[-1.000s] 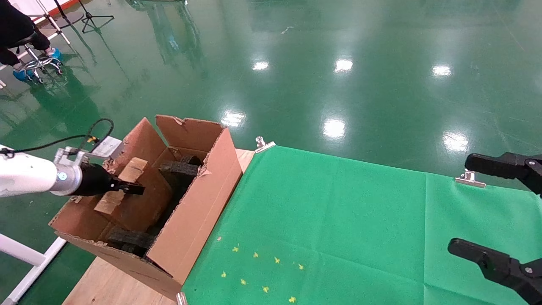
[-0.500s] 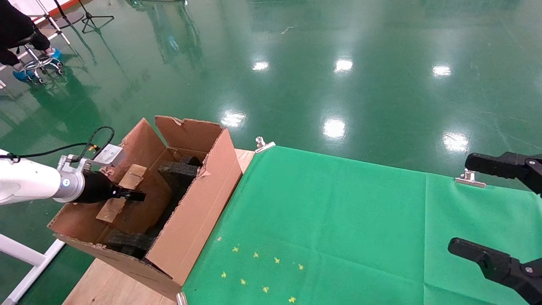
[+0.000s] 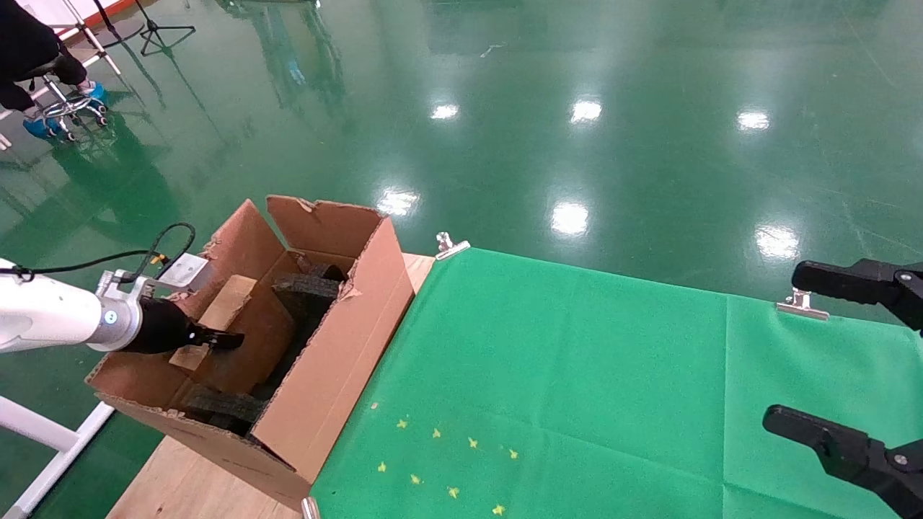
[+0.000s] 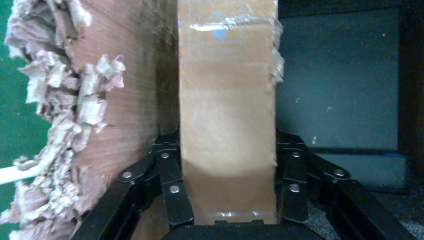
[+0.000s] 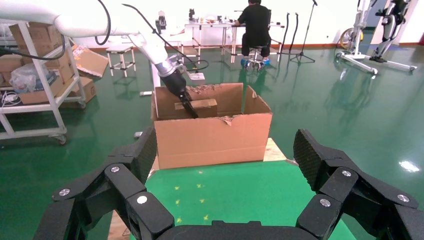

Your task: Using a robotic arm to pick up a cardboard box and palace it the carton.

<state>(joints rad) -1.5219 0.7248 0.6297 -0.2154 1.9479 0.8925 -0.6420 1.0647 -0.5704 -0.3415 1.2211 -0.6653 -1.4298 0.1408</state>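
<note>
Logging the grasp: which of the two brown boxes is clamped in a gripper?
The small taped cardboard box, pinched by the left gripper inside the big torn-flapped carton.

The robotic arm [image 3: 50, 317] is showing a smooth white shell, a silver wrist with a small blue light, a silver camera block and a looping black cable. Its left gripper [image 4: 227, 200] is showing black linked bars with silver rivets. The right gripper [image 5: 225, 175] is wearing ribbed black pads.
</note>
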